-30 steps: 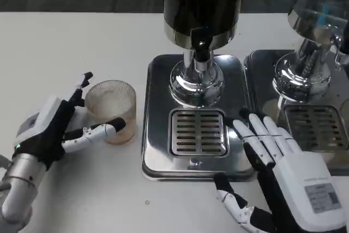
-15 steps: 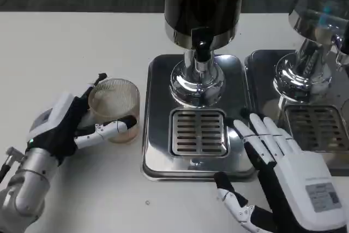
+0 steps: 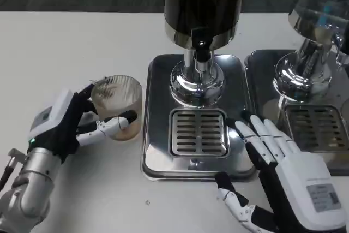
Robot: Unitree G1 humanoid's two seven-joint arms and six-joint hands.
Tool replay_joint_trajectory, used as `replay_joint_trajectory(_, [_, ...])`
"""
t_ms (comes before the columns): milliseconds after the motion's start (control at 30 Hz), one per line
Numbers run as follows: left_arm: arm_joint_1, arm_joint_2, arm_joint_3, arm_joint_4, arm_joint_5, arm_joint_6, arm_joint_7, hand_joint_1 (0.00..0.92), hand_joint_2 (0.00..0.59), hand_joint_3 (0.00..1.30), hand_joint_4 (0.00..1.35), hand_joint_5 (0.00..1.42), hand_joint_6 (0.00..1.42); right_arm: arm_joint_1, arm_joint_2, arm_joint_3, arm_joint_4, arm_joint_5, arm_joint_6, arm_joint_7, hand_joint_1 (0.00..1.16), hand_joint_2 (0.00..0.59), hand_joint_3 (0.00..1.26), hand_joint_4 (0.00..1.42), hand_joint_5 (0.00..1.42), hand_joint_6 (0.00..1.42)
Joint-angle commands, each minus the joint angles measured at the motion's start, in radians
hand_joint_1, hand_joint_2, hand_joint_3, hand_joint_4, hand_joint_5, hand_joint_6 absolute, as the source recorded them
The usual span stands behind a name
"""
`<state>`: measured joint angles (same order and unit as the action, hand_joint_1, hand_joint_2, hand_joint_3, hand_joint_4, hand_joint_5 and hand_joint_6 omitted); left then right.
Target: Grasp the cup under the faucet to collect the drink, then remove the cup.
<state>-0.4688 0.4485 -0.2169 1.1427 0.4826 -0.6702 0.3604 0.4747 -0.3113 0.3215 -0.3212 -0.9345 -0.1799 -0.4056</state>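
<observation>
A ribbed clear cup (image 3: 116, 106) stands on the white table just left of the steel drip tray (image 3: 158, 151), with a brownish tint at its bottom. My left hand (image 3: 65, 124) wraps around it, thumb in front and fingers behind. The dark drink dispenser's black faucet (image 3: 200, 47) hangs above the slotted grate (image 3: 198, 132), which has nothing on it. My right hand (image 3: 286, 175) lies flat and open at the tray's right front corner, holding nothing.
A second chrome dispenser (image 3: 313, 36) with its own drip tray (image 3: 322, 129) stands at the right. The white table (image 3: 71, 47) stretches left and behind the cup.
My left hand has carried the cup slightly right, toward the drip tray, and closed more firmly around it. The right hand has stayed put.
</observation>
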Motion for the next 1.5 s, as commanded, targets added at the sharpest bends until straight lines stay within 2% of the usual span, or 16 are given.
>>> replay_joint_trajectory(33, [0.012, -0.005, 0.000, -0.003, 0.001, -0.029, 0.056, 0.261, 0.122, 0.34, 0.44, 0.63, 0.61, -0.008, 0.005, -0.009, 0.008, 0.013, -0.018, -0.014, 0.35, 0.418, 0.16, 0.07, 0.07, 0.15])
replay_joint_trajectory(267, [0.017, -0.005, -0.003, 0.003, 0.002, -0.038, 0.084, 0.267, 0.139, 0.41, 0.54, 0.73, 0.75, -0.015, 0.005, -0.011, 0.014, 0.021, -0.025, -0.014, 0.37, 0.423, 0.16, 0.07, 0.08, 0.16])
replay_joint_trajectory(533, [0.025, -0.005, 0.000, 0.011, 0.000, -0.054, 0.112, 0.267, 0.142, 0.43, 0.59, 0.80, 0.82, -0.023, -0.001, -0.015, 0.020, 0.031, -0.033, -0.008, 0.37, 0.423, 0.16, 0.08, 0.09, 0.16])
replay_joint_trajectory(933, [0.036, 0.012, 0.008, -0.008, 0.001, -0.090, 0.163, 0.267, 0.143, 0.44, 0.59, 0.81, 0.83, -0.036, -0.005, -0.021, 0.035, 0.040, -0.048, -0.006, 0.38, 0.423, 0.16, 0.09, 0.09, 0.16])
replay_joint_trajectory(1100, [0.037, 0.018, 0.004, -0.044, 0.013, -0.131, 0.187, 0.267, 0.143, 0.44, 0.59, 0.81, 0.83, -0.033, -0.002, -0.023, 0.033, 0.040, -0.052, -0.011, 0.38, 0.423, 0.16, 0.09, 0.10, 0.16])
replay_joint_trajectory(1400, [0.022, 0.000, -0.005, -0.093, 0.040, -0.166, 0.185, 0.267, 0.144, 0.44, 0.59, 0.80, 0.83, -0.020, 0.008, -0.030, 0.029, 0.041, -0.051, -0.020, 0.38, 0.423, 0.16, 0.09, 0.10, 0.16])
replay_joint_trajectory(1500, [0.002, -0.019, -0.023, -0.097, 0.058, -0.163, 0.173, 0.267, 0.144, 0.44, 0.59, 0.80, 0.83, -0.012, 0.016, -0.031, 0.027, 0.040, -0.053, -0.029, 0.38, 0.423, 0.16, 0.09, 0.10, 0.16])
